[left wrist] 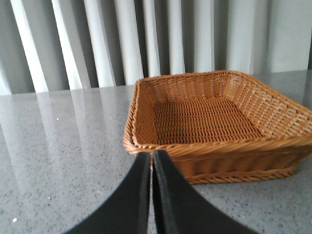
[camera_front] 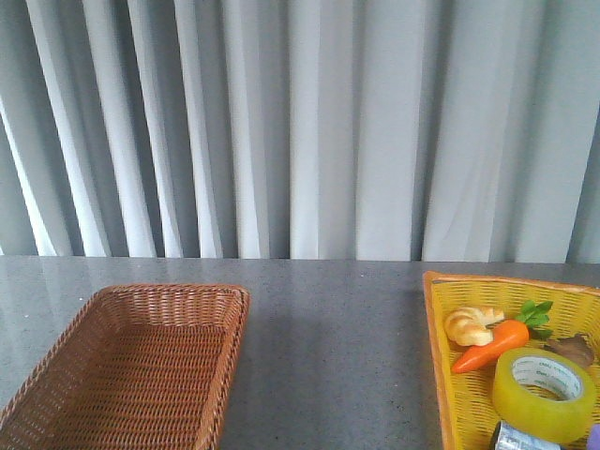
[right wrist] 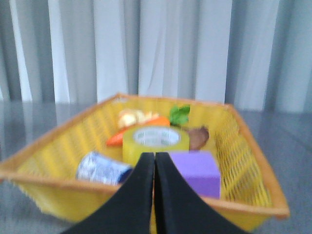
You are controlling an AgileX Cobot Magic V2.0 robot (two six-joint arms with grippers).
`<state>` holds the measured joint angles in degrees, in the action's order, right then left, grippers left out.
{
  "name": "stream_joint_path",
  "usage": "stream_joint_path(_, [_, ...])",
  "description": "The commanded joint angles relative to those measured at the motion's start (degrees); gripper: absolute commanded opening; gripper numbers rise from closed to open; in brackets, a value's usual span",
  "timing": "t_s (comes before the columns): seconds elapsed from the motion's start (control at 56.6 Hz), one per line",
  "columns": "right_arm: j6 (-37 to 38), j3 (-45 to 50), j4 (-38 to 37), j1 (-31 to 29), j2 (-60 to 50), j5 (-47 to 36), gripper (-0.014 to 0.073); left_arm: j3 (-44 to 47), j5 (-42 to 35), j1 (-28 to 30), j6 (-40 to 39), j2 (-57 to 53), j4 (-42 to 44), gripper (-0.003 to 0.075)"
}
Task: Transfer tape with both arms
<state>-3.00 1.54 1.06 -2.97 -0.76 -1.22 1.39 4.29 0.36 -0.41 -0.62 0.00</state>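
The tape [camera_front: 545, 392] is a wide yellow roll with a white printed core, lying flat in the yellow basket [camera_front: 450, 375] at the front right. It also shows in the right wrist view [right wrist: 155, 143], just beyond my right gripper [right wrist: 154, 157], which is shut and empty outside the basket's near rim. My left gripper [left wrist: 151, 157] is shut and empty, just short of the near rim of the brown wicker basket [left wrist: 214, 146]. Neither arm shows in the front view.
The brown wicker basket [camera_front: 131, 366] at the front left is empty. The yellow basket also holds a croissant [camera_front: 473, 324], a carrot [camera_front: 495, 344], a brown item [camera_front: 574, 350], a silvery-blue object [right wrist: 102, 168] and a purple block [right wrist: 195, 170]. Grey curtains hang behind the table.
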Motion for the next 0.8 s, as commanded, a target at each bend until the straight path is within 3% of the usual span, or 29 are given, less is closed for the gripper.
stream_joint_path(0.0, [3.00,0.10,0.60,-0.05,-0.47,-17.77,-0.0007,-1.12,-12.55,0.06,-0.58,-0.91,-0.32,-0.0006])
stream_joint_path(0.159, [20.07,-2.50,0.84,-0.05,-0.47,-38.81,-0.0007,-1.35,-35.86,0.06,-5.27,-0.91,-0.37,-0.0006])
stream_joint_path(0.247, [22.36,-8.40,-7.14,-0.05,-0.19,-40.08,-0.0007,-5.12,-36.47,0.06,-6.69,-0.62,-0.37,-0.0006])
stream_joint_path(0.336, [26.34,-19.28,-20.56,-0.05,2.11,-27.59,-0.0007,-13.77,-26.11,0.06,-6.24,2.18,-0.37,-0.0006])
stream_joint_path(0.424, [32.66,-31.70,-28.56,-0.05,8.48,-10.23,-0.0007,-23.91,-17.97,0.06,-6.00,10.79,-0.32,-0.0006])
stream_joint_path(0.513, [33.06,-42.30,-35.04,-0.05,19.85,2.91,-0.0007,-34.89,-12.16,0.00,-6.00,20.17,-0.32,-0.0006])
stream_joint_path(0.636, [33.49,-55.48,-34.85,0.52,36.93,13.67,-0.0007,-48.78,-3.10,0.00,-6.00,33.15,-0.32,-0.0006])
stream_joint_path(0.778, [33.05,-62.65,-35.49,5.04,49.71,16.58,-0.0007,-59.71,4.06,0.00,-6.56,43.63,-0.37,-0.0006])
